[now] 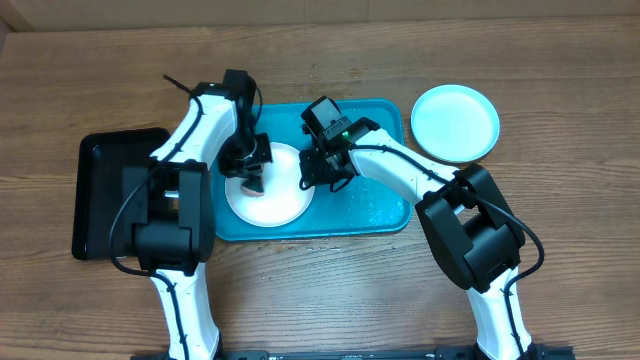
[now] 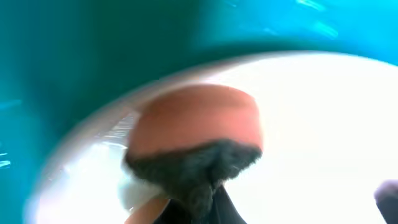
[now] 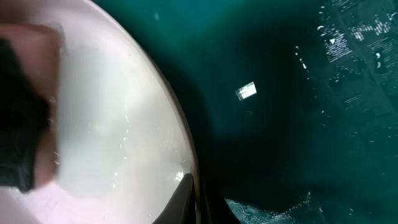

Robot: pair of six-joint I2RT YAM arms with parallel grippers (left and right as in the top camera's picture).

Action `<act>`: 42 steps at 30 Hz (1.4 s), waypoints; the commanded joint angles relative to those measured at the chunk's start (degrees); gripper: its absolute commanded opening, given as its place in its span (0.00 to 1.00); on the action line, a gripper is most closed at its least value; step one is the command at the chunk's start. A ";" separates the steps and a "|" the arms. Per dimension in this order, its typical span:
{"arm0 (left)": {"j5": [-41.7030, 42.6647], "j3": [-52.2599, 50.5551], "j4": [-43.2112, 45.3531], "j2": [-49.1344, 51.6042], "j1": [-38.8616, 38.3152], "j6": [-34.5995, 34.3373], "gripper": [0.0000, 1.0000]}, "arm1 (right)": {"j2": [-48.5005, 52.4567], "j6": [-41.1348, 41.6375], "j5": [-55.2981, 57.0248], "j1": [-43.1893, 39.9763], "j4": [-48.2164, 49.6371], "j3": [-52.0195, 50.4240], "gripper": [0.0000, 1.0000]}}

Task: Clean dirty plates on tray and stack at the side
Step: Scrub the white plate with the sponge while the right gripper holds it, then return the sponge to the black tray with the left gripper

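Our left gripper point(image 1: 248, 172) presses a clamped orange sponge point(image 2: 196, 121) onto the white plate point(image 1: 285, 205); whether the right gripper point(image 1: 318, 170) grips, we cannot tell.

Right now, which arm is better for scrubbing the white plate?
Left. The left pincer holds the orange sponge over the white plate; the right pincer sits at that plate's rim with no sponge.

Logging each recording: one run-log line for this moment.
left gripper: holds sponge on white plate | right gripper: at plate's rim, grip unclear | white plate: on teal tray | cyan plate: table, beside tray
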 commanded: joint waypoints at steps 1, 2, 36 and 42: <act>11.91 -1.66 -0.87 1.88 -3.61 9.38 0.04 | 1.68 -0.68 2.91 0.17 -0.57 -1.27 0.04; 11.91 -1.66 -1.49 1.88 -3.69 10.08 0.04 | 1.68 -0.68 2.91 0.17 -0.57 -1.27 0.04; -37.46 12.85 -16.11 1.86 1.25 -17.33 0.04 | 1.68 -0.90 2.91 0.17 -0.85 -1.27 0.04; -36.76 19.82 -22.56 1.86 6.14 -17.29 0.04 | 1.68 -1.05 2.91 0.17 -0.81 -1.27 0.04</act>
